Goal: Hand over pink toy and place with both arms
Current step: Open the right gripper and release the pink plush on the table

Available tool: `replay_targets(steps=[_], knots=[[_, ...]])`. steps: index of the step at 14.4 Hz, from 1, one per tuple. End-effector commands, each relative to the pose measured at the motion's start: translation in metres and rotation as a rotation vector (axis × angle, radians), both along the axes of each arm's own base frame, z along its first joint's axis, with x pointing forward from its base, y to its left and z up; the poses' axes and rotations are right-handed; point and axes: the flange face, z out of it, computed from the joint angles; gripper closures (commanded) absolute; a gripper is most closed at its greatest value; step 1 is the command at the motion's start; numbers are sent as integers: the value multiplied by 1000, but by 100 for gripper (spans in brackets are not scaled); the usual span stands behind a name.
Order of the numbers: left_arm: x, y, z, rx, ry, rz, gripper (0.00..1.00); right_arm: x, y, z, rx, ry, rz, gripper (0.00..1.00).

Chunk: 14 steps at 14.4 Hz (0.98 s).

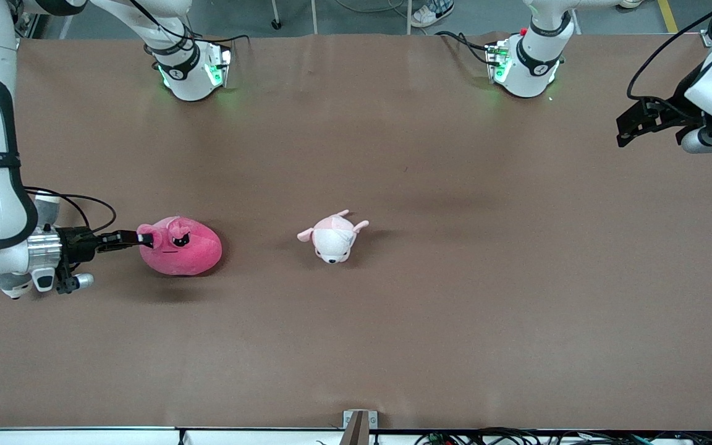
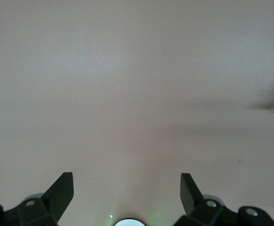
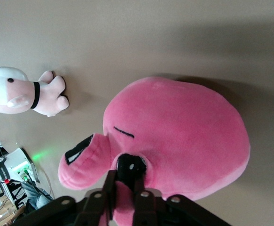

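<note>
The pink toy is being gripped by the right gripper at the right arm's end of the table, with the fingers starting to loosen on an ear at the toy's edge; in the right wrist view the plush is seen bunched between the barely open fingers. A release of the toy is judged to be under way, the handover not yet begun. Whether the toy is being lifted clear of the cloth cannot be told.

The left gripper is being held spread open and empty over the left arm's end of the table, well apart from the toy, where that arm is waiting.

Next, the right gripper is judged to need opening further, to let go of the toy.

A small pink-and-white plush is lying between the two ends, and it may be brushed during any later carry.
</note>
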Motion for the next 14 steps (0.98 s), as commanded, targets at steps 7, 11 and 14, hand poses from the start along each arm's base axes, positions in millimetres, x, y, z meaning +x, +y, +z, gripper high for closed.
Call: replay_targets(steps=[7, 11, 14], knots=[[-3, -6, -5, -14, 2, -24, 0, 33, -18, 108, -195, -106, -57, 0], [0, -4, -4, -20, -14, -26, 0, 17, 7, 192, -400, -190, -4, 0], [0, -6, -1, -32, -29, -33, 0, -7, 27, 269, -548, -288, -5, 0]])
